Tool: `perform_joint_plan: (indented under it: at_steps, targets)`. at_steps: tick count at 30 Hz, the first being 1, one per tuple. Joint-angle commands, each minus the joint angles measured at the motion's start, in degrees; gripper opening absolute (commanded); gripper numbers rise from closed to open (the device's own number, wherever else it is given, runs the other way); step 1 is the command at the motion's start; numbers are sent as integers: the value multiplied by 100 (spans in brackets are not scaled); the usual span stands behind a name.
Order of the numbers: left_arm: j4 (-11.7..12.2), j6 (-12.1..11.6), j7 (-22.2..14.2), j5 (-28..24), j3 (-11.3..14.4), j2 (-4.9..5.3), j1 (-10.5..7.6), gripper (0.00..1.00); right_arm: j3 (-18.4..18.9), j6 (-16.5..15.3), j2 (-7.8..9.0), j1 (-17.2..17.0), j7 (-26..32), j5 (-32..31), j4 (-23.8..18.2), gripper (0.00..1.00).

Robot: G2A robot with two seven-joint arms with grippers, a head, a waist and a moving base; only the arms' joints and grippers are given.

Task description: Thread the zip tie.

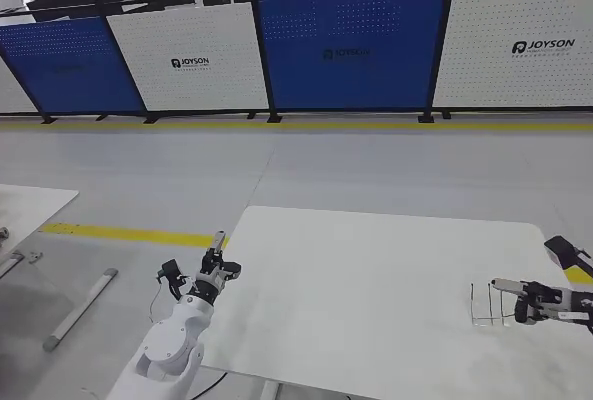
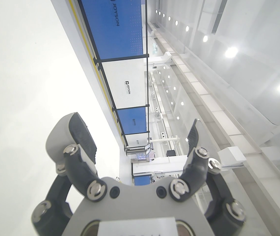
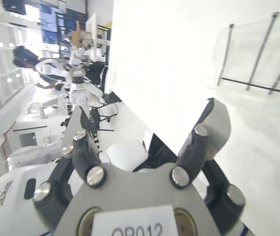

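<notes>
right gripper [image 3: 146,105] has its jaws spread well apart, not clamped on anything. it hangs well above the tabletop [image 3: 169,50], close to the tabletop's right edge and toward its near side. just ahead of it, also by the tabletop's right edge, are the zip ties [image 3: 261,52]. they're thin black ones, three lying roughly side by side and a fourth laid across their ends. they sit with a clear sheet [image 3: 243,50] flat on the tabletop. can't tell if the ties are on top of the sheet or under it. in the wrist view the gripper and ties are near each other but apart. in the top view it's too small to say whether a jaw tip overlaps the sheet's edge.

left gripper [image 2: 135,119] is spread too, dark ribbed pads facing each other across the gap. it's right at the tabletop's left edge, toward the near-left corner, pointing at the tabletop's far side and about level. it's well apart from the ties, with the tabletop's whole width between them.

beyond the tabletop's far edge there's grey floor [image 1: 376,170], with a yellow line [image 1: 126,234] running in toward the far-left corner. past that is a row of blue and white pegboard panels [image 1: 351,50]. off the tabletop's left side a pale tube [image 1: 81,308] lies on the floor, and further left is another white table [image 1: 21,205].
</notes>
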Motion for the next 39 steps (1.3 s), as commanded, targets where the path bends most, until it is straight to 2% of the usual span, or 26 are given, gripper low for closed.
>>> perform_joint_plan:
  at_steps: [1, 14, 16, 19, 25, 39]
  targets:
    - [0, 0, 0, 0, 0, 0, 0, 100, -109, 23, 13, 90, 0, 1, 75, 100]
    - [0, 0, 0, 0, 0, 0, 0, 100, -155, -11, 9, 73, 0, 54, 48, 100]
    - [0, 0, 0, 0, 0, 0, 0, 100, -276, -158, 29, 98, 0, 292, 96, 100]
    - [0, 0, 0, 0, 0, 0, 0, 100, -502, -262, 158, 240, 0, 414, 271, 100]
    - [0, 0, 0, 0, 0, 0, 0, 100, -1263, -42, 448, 672, 0, 272, 410, 100]
    - [0, 0, 0, 0, 0, 0, 0, 100, -1263, -42, 448, 672, 0, 272, 410, 100]
